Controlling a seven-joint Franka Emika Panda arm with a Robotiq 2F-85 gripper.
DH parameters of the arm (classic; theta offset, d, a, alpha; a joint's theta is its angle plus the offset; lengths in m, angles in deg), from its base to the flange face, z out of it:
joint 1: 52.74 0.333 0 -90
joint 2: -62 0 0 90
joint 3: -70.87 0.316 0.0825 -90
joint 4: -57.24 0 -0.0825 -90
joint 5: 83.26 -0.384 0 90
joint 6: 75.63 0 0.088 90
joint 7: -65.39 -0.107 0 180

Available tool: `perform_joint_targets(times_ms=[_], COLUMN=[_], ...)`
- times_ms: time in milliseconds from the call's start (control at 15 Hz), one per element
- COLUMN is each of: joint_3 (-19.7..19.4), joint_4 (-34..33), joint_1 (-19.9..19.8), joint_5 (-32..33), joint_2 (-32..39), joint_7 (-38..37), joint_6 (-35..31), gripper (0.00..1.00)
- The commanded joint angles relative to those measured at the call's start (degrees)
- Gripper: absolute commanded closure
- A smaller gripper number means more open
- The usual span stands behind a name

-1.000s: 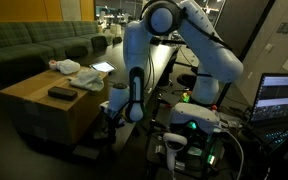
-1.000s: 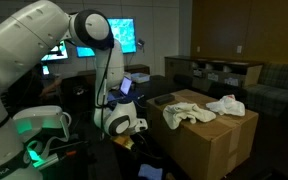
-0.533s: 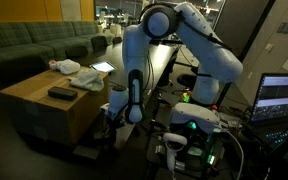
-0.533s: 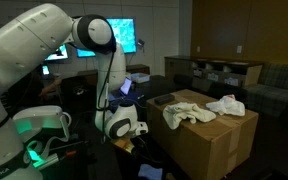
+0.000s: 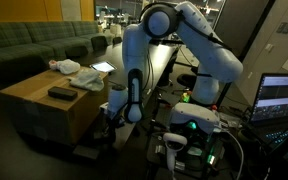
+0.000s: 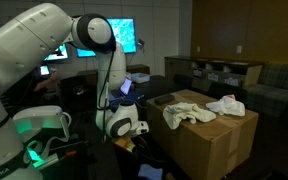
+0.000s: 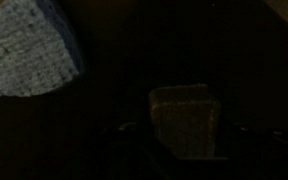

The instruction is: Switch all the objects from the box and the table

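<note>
cardboard worktop (image 5: pixel 29 97), left of centre in an exterior view, carries white cloths (image 5: pixel 84 78) and a dark flat item (image 5: pixel 61 93). your pincer (image 5: pixel 110 127) hangs low beside it; too dark to tell how wide it stands. wrist view: tan block (image 7: pixel 184 120) at centre, blue-grey cloth (image 7: pixel 24 50) upper left. step looks like gripping the block. next: lift it.
</note>
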Motion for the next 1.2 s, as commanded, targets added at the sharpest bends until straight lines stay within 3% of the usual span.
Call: perform_joint_targets(times_ms=[0, 533, 800, 1133], joint_3=[-0.2, 2.3, 6.2, 13.9], joint_4=[3.1, 12.4, 17.3, 22.1], joint_1=[0.1, -1.9, -6.0, -15.4], joint_5=[0.4, 1.5, 1.7, 0.0], joint_2=[-3.7, -14.7, -23.2, -36.1], joint_7=[0.7, 1.1, 1.2, 2.0], joint_6=[2.2, 7.6, 10.6, 15.4], gripper=[0.67, 0.67, 0.67, 0.67])
